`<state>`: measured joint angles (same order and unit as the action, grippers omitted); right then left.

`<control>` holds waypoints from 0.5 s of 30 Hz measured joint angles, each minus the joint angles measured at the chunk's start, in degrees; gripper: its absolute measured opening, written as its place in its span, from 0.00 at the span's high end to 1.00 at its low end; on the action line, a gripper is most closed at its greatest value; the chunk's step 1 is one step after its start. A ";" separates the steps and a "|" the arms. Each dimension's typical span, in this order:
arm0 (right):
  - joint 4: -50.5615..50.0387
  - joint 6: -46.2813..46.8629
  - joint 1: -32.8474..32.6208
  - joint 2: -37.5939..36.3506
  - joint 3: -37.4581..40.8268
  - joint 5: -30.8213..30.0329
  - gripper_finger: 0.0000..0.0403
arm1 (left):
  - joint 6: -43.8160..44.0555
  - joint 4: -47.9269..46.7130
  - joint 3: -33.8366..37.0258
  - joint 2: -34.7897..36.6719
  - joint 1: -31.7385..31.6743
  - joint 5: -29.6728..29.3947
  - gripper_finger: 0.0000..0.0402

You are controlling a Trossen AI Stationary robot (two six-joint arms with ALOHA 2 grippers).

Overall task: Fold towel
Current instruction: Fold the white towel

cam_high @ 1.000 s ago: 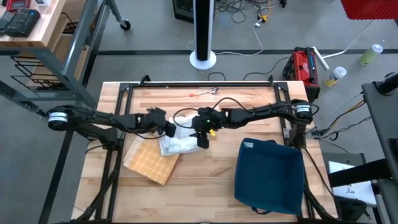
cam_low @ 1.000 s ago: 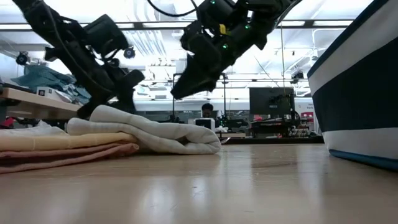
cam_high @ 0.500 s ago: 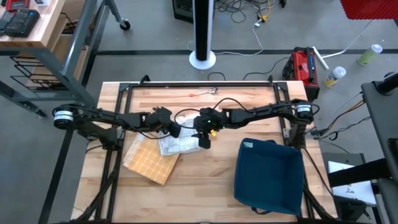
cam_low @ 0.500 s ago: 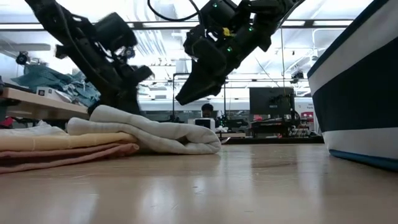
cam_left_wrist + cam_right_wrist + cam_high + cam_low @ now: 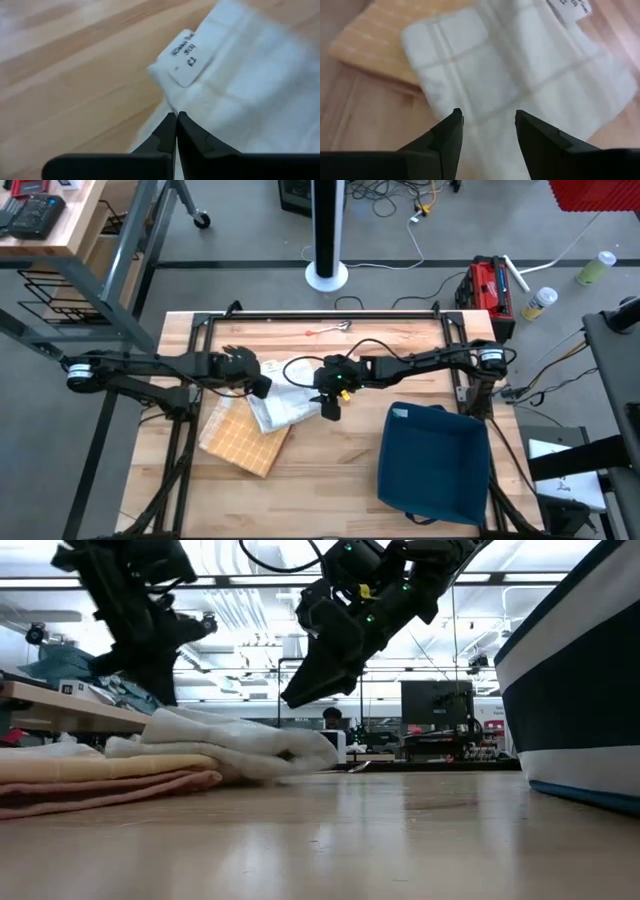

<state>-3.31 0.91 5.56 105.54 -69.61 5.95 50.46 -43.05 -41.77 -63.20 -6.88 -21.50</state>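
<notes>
Dragged leftward, one white towel (image 5: 281, 402) (left gripper (image 5: 262, 386) pinching) overlaps one yellow towel (image 5: 240, 442).

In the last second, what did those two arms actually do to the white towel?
The left claw snapped shut on an edge of the white towel and drew back toward its own side, ruffling the cloth. The right claw hovered open above it, unmoved, and the yellow towel and blue bin stayed put.
</notes>
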 joint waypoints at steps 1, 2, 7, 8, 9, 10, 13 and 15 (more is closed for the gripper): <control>0.35 0.02 0.00 -0.01 -0.06 -0.04 0.57 | 0.17 -1.49 -0.65 -0.35 0.21 -0.56 1.00; -0.14 0.16 0.00 -0.21 -0.02 -0.04 0.57 | 0.19 -1.05 -1.32 -0.47 0.25 -0.95 1.00; 1.19 0.64 -0.29 -0.17 0.08 -0.09 0.58 | 1.47 -2.76 -2.79 -1.68 0.99 1.00 1.00; 1.31 0.67 -0.39 -0.22 0.16 -0.06 0.58 | 1.68 -3.27 -3.08 -1.77 1.48 1.29 1.00; 2.07 0.65 -0.56 -0.22 0.16 -0.10 0.58 | 2.03 -4.93 -3.48 -2.07 2.04 1.30 1.00; 2.40 0.65 -0.65 -0.22 0.16 -0.10 0.58 | 2.50 -5.61 -4.24 -2.43 2.46 1.24 1.00; 2.55 1.05 -0.76 -0.22 0.16 0.04 0.58 | 4.69 -9.40 -6.83 -3.20 4.02 0.98 1.00; 2.62 1.06 -0.81 -0.15 0.16 0.01 0.58 | 6.44 -13.52 -8.87 -4.07 5.20 0.62 1.00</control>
<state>-0.69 1.97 4.75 105.38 -69.45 5.96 56.90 -56.57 -50.64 -67.26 -1.68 -20.87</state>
